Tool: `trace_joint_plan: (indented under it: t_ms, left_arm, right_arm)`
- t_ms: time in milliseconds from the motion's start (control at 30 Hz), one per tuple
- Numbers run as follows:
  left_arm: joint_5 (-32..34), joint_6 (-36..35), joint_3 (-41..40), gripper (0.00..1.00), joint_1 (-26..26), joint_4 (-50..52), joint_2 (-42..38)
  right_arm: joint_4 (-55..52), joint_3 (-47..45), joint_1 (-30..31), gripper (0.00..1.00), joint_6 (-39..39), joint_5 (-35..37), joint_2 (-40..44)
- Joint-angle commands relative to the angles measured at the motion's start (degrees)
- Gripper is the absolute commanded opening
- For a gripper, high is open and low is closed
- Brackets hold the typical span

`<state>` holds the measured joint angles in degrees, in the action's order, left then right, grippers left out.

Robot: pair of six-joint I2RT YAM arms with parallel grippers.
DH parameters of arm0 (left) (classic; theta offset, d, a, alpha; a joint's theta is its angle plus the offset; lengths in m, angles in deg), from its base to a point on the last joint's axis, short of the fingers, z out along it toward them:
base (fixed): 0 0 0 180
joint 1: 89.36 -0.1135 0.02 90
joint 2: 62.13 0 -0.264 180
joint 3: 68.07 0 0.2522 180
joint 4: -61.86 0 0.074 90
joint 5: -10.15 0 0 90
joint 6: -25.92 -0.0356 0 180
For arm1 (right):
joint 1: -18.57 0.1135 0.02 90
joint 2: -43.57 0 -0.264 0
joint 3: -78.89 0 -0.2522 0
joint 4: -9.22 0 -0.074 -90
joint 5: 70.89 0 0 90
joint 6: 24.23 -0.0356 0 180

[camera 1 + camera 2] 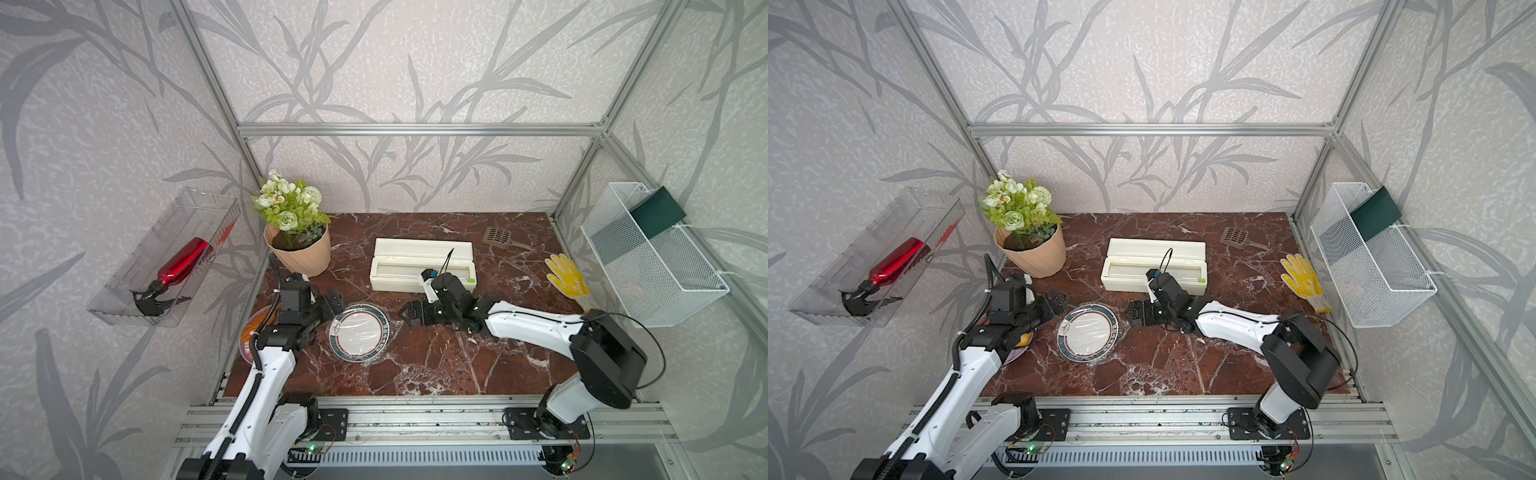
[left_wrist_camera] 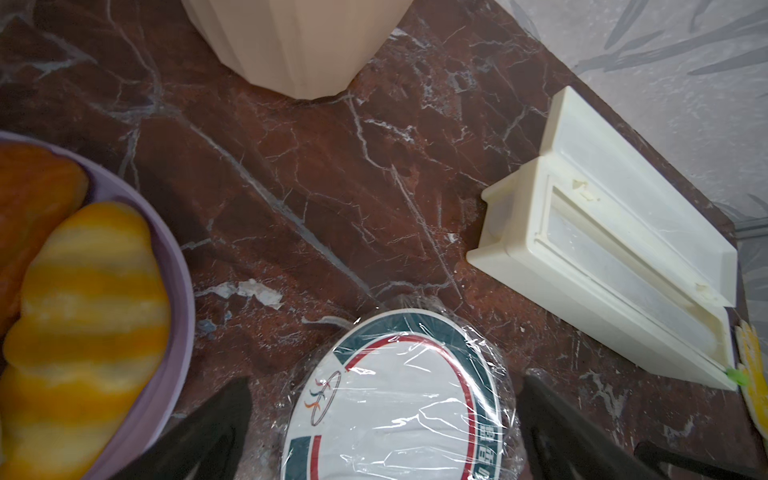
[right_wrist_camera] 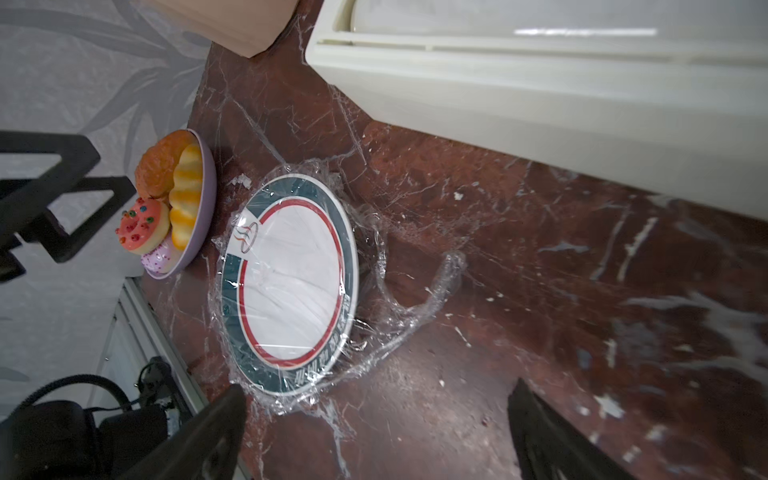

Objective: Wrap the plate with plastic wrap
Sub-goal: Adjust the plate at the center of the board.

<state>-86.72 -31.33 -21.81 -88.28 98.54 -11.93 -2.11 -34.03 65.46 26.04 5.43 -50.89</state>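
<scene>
Nearest the front of the table (image 1: 457,365), a bit left of centre, the plate (image 1: 360,330) is laid flat. It's covered by the wrap (image 3: 444,274): the film is stretched crinkly over the top and bunched round the rim. A loose twisted tail is spread on the marble at the plate's right side.

The left gripper (image 1: 336,306) is held just beside the plate's far-left edge, fingers spread wide, nothing pinched between them. The film isn't brushed there. The right gripper (image 1: 405,316) is pointed at the plate from the right, just off the rim and near that tail. Its jaws are spread wide too and nothing is gripped.

A purple plate (image 3: 209,178) piled with pastries is sat just left of the plate, mostly hidden under the left arm in both top views.

Further back, the box (image 1: 419,266) is laid with its lid flipped open, behind the right gripper. A yellow glove (image 1: 567,276) is laid off to the right.

Farthest out, a pot (image 1: 299,249) of flowers is stood in the far-left corner, and a brown scoop (image 1: 496,237) is laid far right.
</scene>
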Motion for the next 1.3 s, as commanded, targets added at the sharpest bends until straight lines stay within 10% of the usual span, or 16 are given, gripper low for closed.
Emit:
trace_joint_plan:
  t_ms: [0,267,933,1267]
  left_arm:
    - [4.6,4.7,-2.5,0.99,-0.6,-2.5,0.9]
    - [5.2,8.7,-6.2,0.95,-0.7,-7.3,2.1]
    - [-1.0,10.7,-7.0,0.94,-0.7,-10.6,7.6]
    - [1.0,9.8,-6.0,0.94,-0.7,-8.7,5.6]
  right_arm:
    - [5.1,2.9,0.0,0.92,-6.3,-6.1,-6.4]
    - [9.5,6.2,0.8,0.84,-9.5,-11.7,-15.4]
    - [27.4,9.2,2.0,0.24,-22.3,-20.4,-28.4]
    - [8.2,8.0,-0.1,0.71,-10.6,-10.6,-21.2]
